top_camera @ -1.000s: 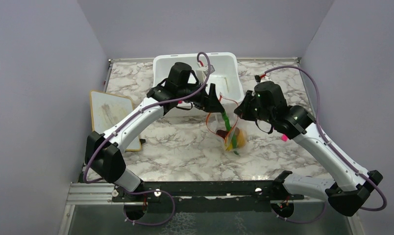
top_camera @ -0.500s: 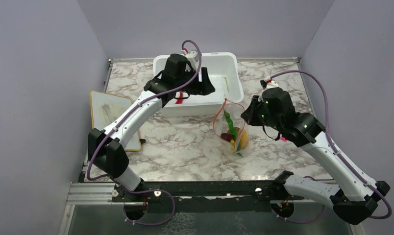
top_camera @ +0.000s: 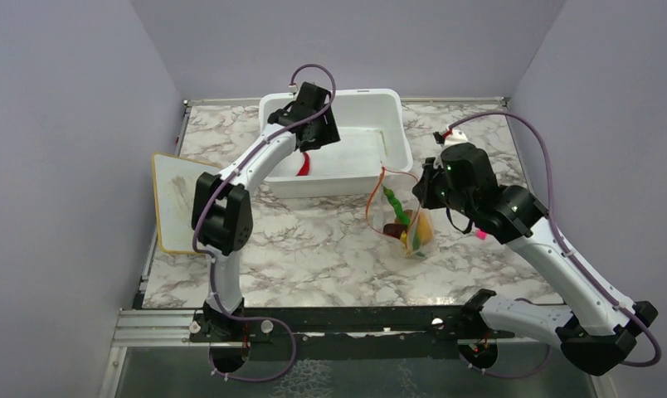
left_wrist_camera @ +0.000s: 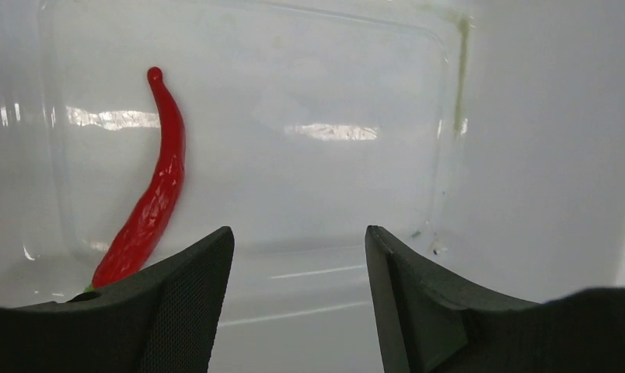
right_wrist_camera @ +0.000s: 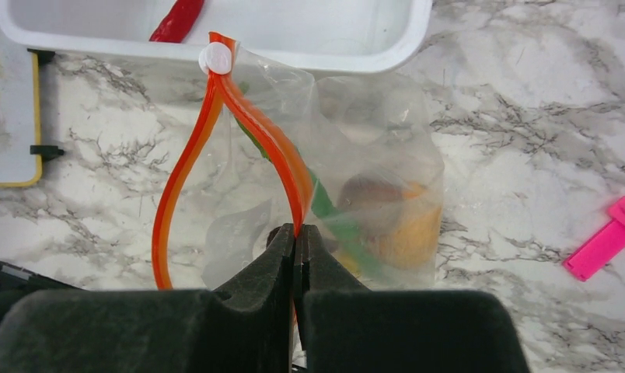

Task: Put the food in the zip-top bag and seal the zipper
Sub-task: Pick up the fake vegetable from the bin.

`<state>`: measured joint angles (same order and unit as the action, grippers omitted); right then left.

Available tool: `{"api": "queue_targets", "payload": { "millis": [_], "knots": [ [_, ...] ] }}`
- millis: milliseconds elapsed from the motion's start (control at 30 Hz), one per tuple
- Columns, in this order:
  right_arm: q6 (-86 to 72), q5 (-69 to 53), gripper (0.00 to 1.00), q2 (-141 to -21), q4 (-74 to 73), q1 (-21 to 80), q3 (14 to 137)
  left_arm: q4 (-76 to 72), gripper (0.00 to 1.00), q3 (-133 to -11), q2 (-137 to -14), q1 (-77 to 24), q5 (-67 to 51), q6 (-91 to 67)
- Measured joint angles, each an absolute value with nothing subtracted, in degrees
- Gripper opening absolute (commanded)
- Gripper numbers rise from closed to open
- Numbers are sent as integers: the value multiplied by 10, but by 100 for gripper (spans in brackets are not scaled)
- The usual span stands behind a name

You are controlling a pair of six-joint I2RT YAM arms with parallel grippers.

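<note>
hovering over the white tub (top_camera: 394, 106) with the left gripper (left_wrist_camera: 298, 239), jaws parted fairly wide and closed on nothing. looking past those fingers at the red chili (left_wrist_camera: 157, 196), lying alone on the tub floor, left of the gap between the jaws and touching neither finger.

pinching the zipper (right_wrist_camera: 256, 130) with the right gripper (right_wrist_camera: 295, 233), jaws pressed flat together on one side of the orange-red strip. holding the zip-top bag (right_wrist_camera: 375, 132) up by that pinch, just in front of the tub's near wall, over the marble table (top_camera: 305, 249); cannot tell whether the bag's bottom rests on the marble. gaping at the mouth, with the two sides of the strip bowed apart into a loop and joined at a white slider (right_wrist_camera: 215, 58) at the end nearest the tub.

showing through the clear plastic a long green pod (right_wrist_camera: 326, 208) slanting down the middle, a brown ball (right_wrist_camera: 368, 196) and an orange fruit (right_wrist_camera: 412, 233) beside it, and from the top view a dark red piece (top_camera: 393, 229) low on the left side. glimpsing something yellow near the bottom too, too crumpled over to name.

noting a pink clip (right_wrist_camera: 605, 242) on the marble to the right of the bag, apart from it, and a white board with a yellow rim (top_camera: 177, 199) at the table's left edge.
</note>
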<state>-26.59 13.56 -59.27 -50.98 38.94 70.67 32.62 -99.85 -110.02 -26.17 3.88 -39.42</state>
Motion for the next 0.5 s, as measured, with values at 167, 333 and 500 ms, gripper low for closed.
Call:
{"api": "queue_targets", "payload": {
  "millis": [167,333,500],
  "knots": [
    [-252,151,1,-606,-510,389,736,412,65,-1128,-1218,-249,80,-423],
    [-243,162,1,-618,-510,389,750,455,61,-1178,-1279,-230,108,-449],
    [-236,170,1,-634,-510,389,759,478,52,-1205,-1322,-207,127,-468]
  ]
}}
